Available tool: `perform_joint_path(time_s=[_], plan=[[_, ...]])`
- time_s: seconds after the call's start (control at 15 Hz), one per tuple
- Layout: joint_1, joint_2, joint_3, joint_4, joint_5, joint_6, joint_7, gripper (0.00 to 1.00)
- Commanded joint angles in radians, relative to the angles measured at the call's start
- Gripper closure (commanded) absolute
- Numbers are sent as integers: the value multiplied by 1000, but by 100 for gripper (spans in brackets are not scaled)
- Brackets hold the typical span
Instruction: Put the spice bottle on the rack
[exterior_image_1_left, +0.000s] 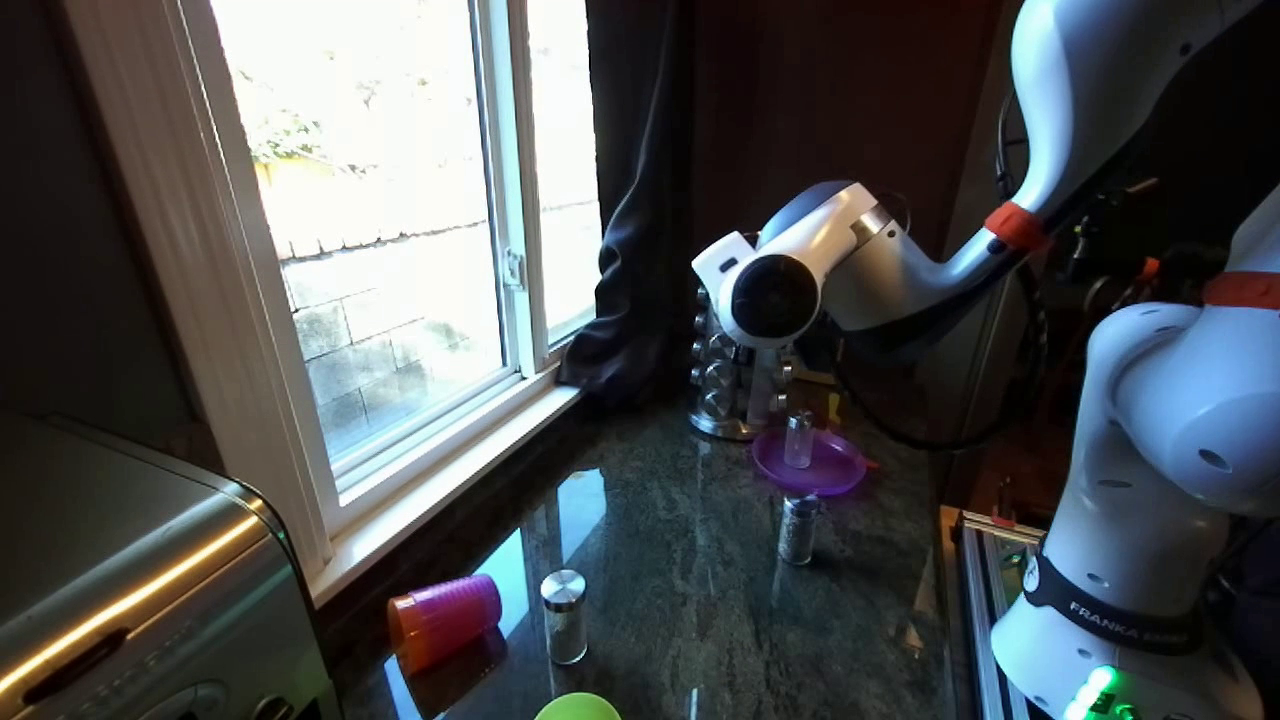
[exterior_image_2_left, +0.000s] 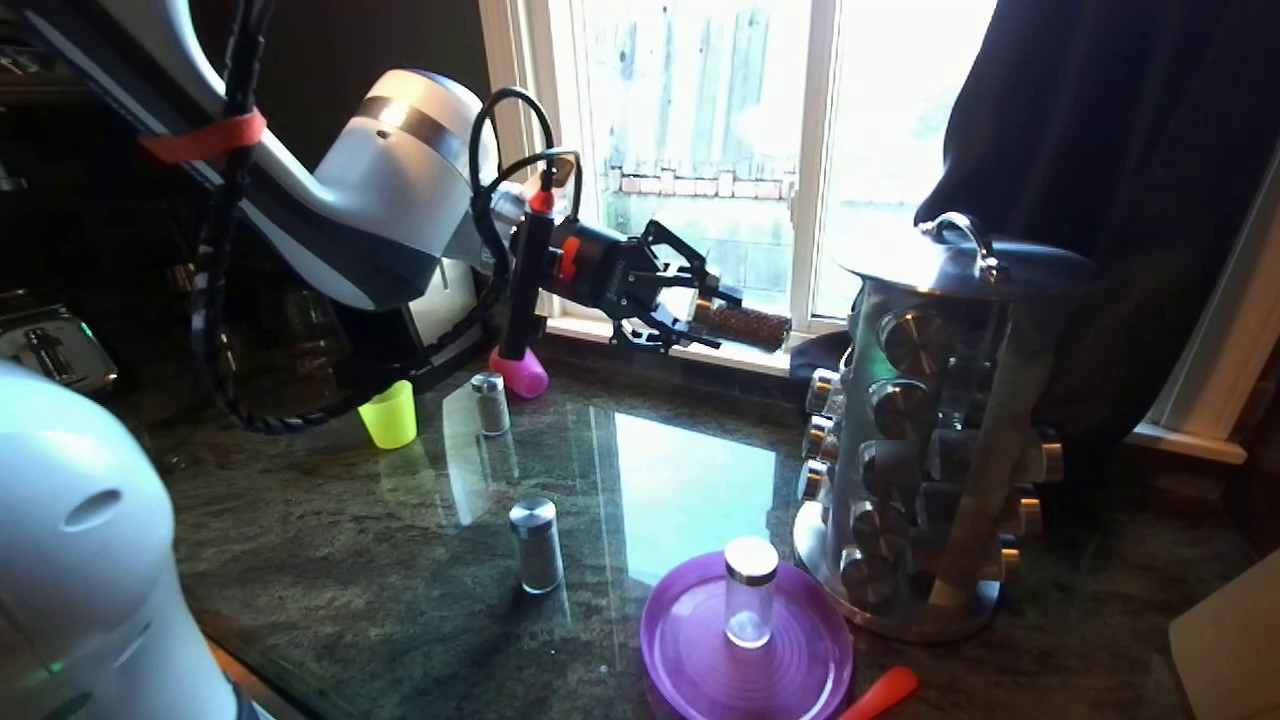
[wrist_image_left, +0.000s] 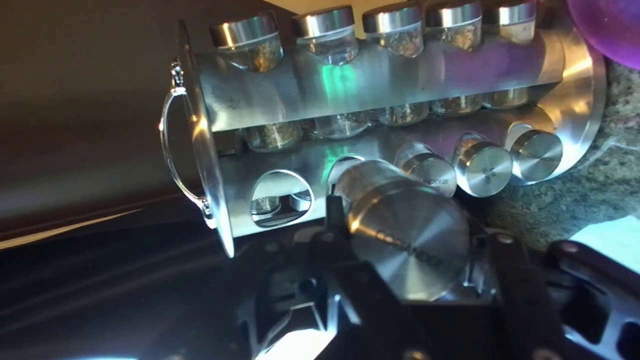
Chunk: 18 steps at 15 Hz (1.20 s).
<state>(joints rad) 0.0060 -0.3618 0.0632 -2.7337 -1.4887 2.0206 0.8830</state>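
Note:
The spice bottle has reddish-brown contents and a silver lid. My gripper is shut around its lid end and holds it nearly level in the air, glass end towards the rack. A gap shows between bottle and rack in this exterior view. In the wrist view the bottle's lid faces me, and its glass end overlaps a round hole of the rack; I cannot tell whether it has entered. An open hole lies beside it. In an exterior view the arm hides the gripper and part of the rack.
A purple plate with a clear jar stands beside the rack's base. Other jars, a yellow-green cup and pink cups are on the counter. A window and dark curtain are behind.

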Motion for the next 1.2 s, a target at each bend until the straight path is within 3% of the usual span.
perform_joint_path(time_s=[0.0,0.4,1.13], plan=[[30,42,-29,50,61,-27,-42,76],[22,110,-47,111,105,-24,-60,76],[15,251,-37,248,107,-89,64,76]])
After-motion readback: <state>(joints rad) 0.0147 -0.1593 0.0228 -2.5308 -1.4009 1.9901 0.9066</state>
